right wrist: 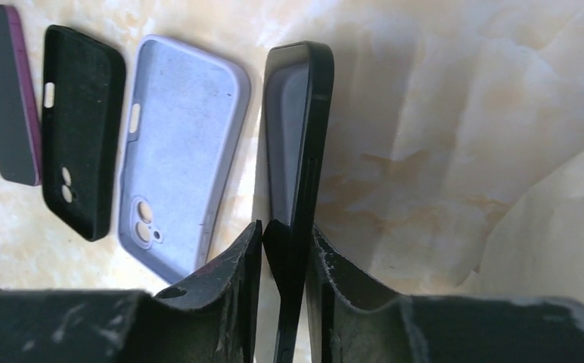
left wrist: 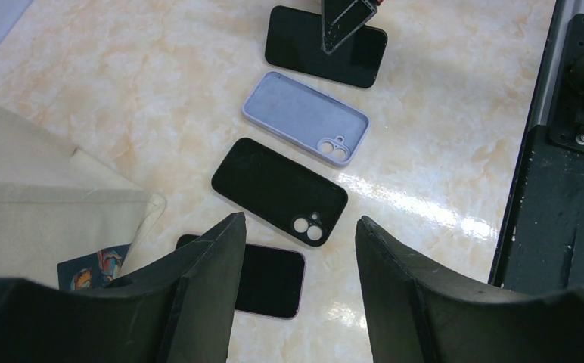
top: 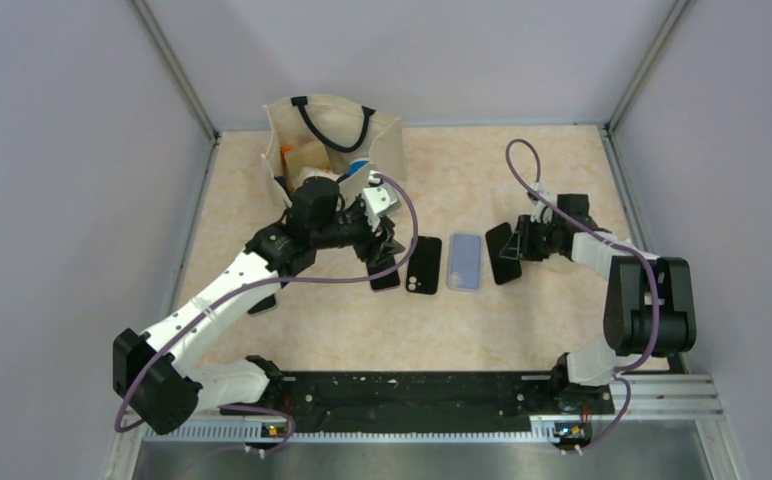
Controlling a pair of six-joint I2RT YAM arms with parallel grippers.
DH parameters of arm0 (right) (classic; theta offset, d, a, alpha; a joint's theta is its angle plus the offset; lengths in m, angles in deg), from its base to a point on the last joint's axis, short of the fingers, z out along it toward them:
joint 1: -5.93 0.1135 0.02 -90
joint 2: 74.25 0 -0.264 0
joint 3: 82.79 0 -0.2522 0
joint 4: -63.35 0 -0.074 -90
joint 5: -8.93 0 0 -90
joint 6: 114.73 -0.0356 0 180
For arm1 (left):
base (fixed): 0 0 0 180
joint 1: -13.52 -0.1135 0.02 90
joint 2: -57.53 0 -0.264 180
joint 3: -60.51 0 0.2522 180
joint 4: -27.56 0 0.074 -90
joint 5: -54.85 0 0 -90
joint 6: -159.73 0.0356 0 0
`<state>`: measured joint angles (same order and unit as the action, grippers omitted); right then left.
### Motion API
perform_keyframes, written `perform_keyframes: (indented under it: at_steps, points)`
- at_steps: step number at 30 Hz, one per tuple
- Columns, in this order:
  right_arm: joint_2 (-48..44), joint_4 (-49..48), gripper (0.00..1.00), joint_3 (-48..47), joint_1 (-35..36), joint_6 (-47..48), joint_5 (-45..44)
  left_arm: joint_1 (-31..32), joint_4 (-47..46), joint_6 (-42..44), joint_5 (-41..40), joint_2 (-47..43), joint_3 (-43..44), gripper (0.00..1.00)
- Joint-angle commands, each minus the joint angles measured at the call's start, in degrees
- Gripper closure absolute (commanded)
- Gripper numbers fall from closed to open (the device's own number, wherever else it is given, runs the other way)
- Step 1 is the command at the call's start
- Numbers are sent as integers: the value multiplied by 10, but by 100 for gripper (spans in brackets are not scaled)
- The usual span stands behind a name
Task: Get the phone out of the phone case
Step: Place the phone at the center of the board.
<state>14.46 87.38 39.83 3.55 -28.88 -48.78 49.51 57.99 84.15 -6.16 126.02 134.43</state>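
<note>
Lilac phone case [right wrist: 183, 151] is seen lying empty on the bench [top: 562, 180], so extraction is judged done. Black phone [right wrist: 296, 151] is gripped on edge by the narrow right claw [right wrist: 285, 231], just right of the case. Left claw [left wrist: 300, 221] is held wide, empty. Only setting-down is left.

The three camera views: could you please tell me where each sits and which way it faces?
Top external: above and behind the bases, looking down at the table; both arms show.
Left wrist: on the left arm, looking down past the open left gripper at the lilac case.
Right wrist: low, looking along the right gripper, which pinches the black phone on edge.
Both wrist views share the lilac case.
</note>
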Motion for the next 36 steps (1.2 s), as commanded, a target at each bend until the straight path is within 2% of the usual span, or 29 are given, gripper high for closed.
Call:
perform_keyframes:
  at_steps: [1,12,21,36]
  points:
    - [7,18,73,-18,10,14,-44,-2,-24,-10,10,-1,10,40]
    - [-13,33,60,-22,44,38,-92,-2,-24,-8,11,-11,4,40]
    - [-41,35,58,-18,56,53,-117,-2,-20,1,0,-17,2,40]
    - [-79,35,54,-20,68,71,-128,-2,14,49,-94,-45,-7,39]
